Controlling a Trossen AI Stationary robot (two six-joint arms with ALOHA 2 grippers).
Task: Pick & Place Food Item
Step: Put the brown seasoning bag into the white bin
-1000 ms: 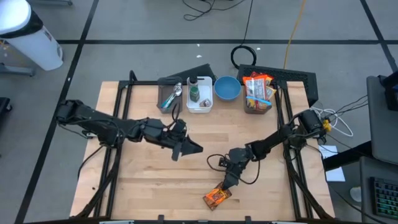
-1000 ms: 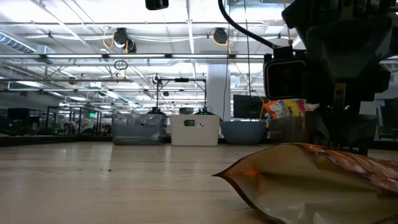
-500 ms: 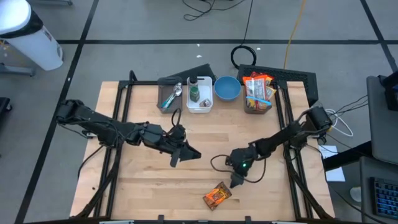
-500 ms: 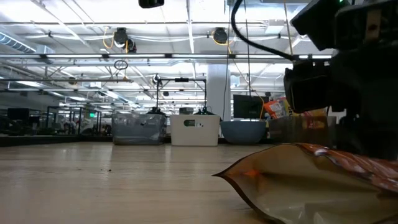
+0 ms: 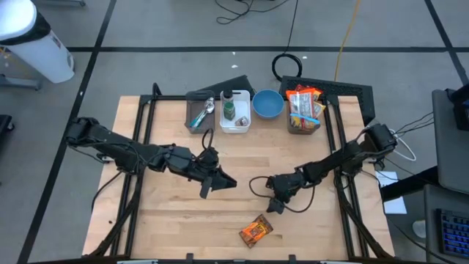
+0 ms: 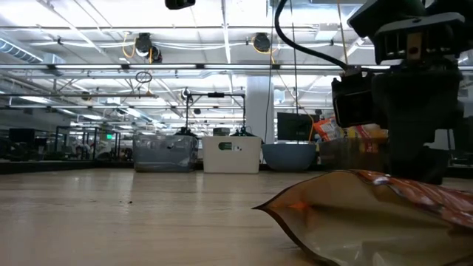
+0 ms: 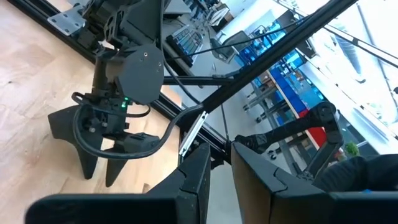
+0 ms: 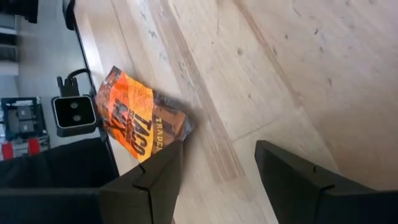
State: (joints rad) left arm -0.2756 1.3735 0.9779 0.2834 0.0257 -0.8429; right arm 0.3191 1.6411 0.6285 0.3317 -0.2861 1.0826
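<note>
One orange snack packet is lying flat on the counter at the lower centre of the high view, close to the front edge and touching nothing else. Just above it and slightly right in that frame, the right gripper is hanging over bare wood with its fingers standing apart and empty; the right wrist view is showing the packet ahead of them, not between them. At left of centre, the left gripper is waiting with its fingers nearly together, holding nothing.

Along the upper edge of the counter, a tray of utensils, a white bin, a blue bowl and a box of packets are sitting in a row.

Risk, as I judge it: the packet is thin and slick, lying flat, so fingers coming down off-centre could be skidding it toward the front edge instead of pinching it. A grip on one loose corner might be slipping free during the carry.
</note>
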